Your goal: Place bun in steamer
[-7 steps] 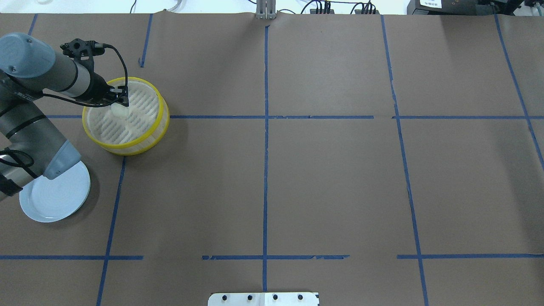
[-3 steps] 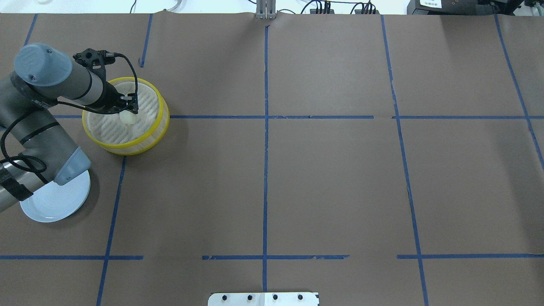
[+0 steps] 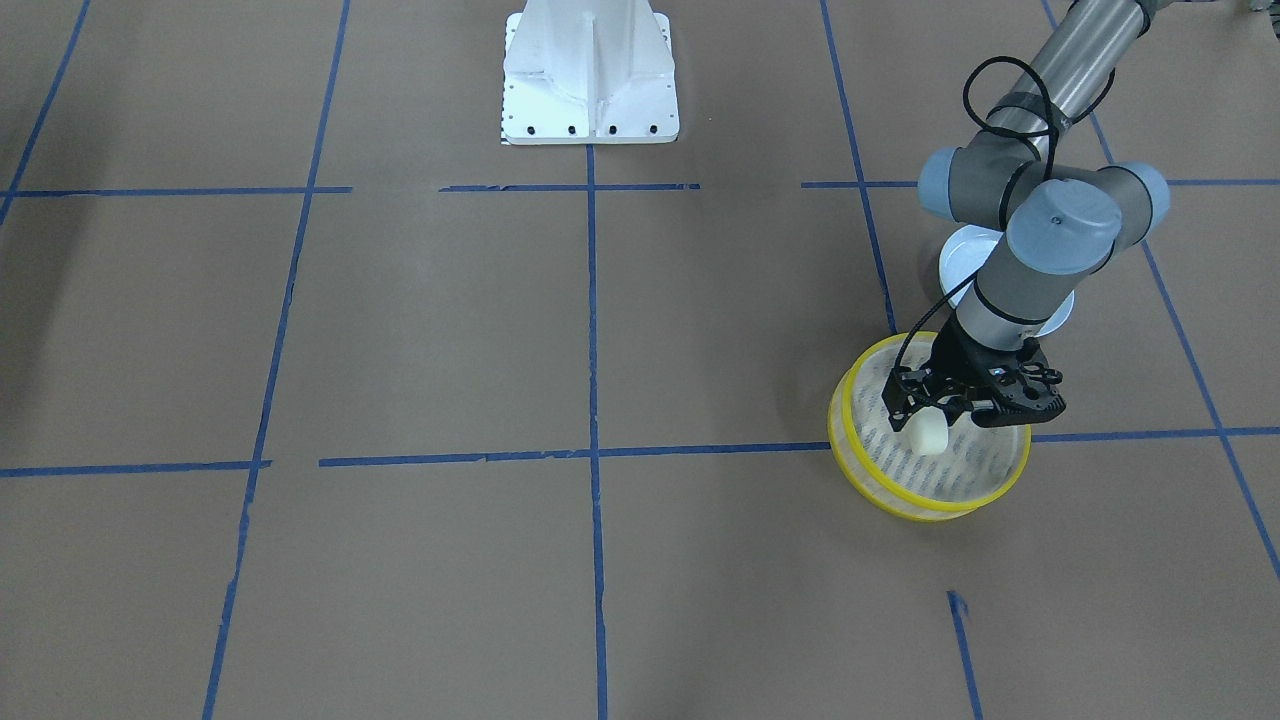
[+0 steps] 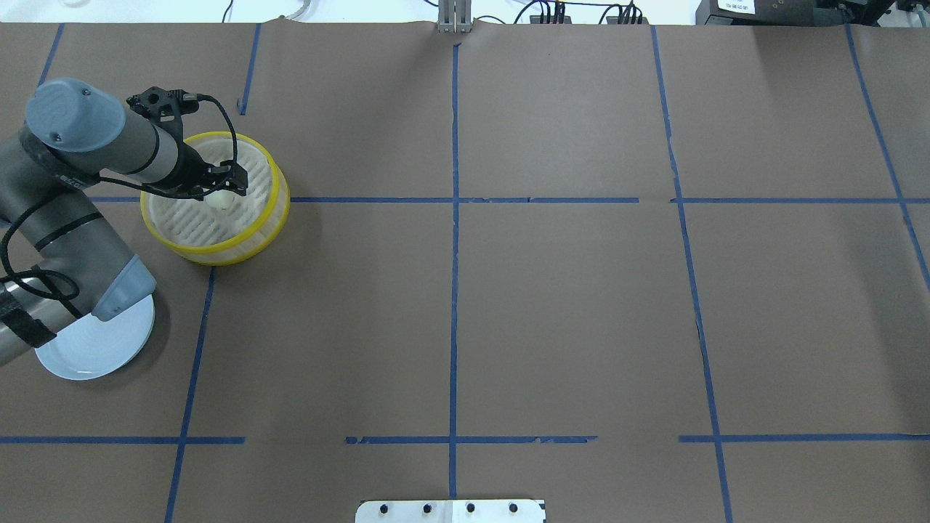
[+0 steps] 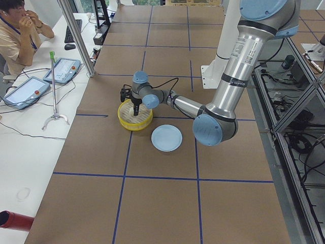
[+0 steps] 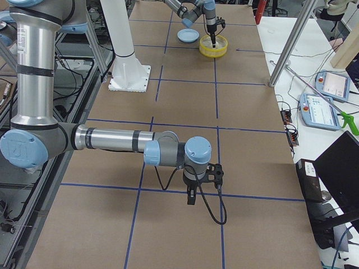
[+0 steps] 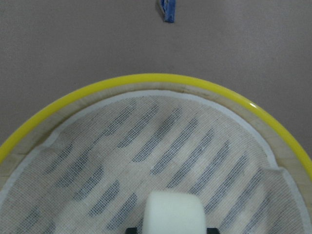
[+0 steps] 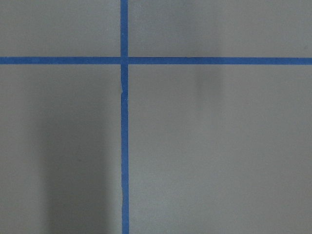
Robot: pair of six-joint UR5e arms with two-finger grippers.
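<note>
Bun is between the jaws of the left end effector, which are opening to let it go. It is sitting inside the ring of the steamer, just beneath the end effector and over the slotted floor. In the wrist view the bun is filling the space between the jaws, with the yellow rim curving well ahead of the end effector, so the release spot is looking safely inward of the wall. Whether the bun is already touching the floor I cannot tell. I am judging that the step is calling for the jaws to finish parting slowly, leaving the bun resting on the floor, since a soft, smooth lump may be clinging to one jaw and getting dragged sideways. A vertical lift afterwards should be keeping the jaws off the rim. The pale-blue plate is lying behind the end effector, by the arm's elbow, and is playing no part. The right end effector is hanging over the table, well apart from the steamer; whether its jaws are apart or together I cannot tell
</note>
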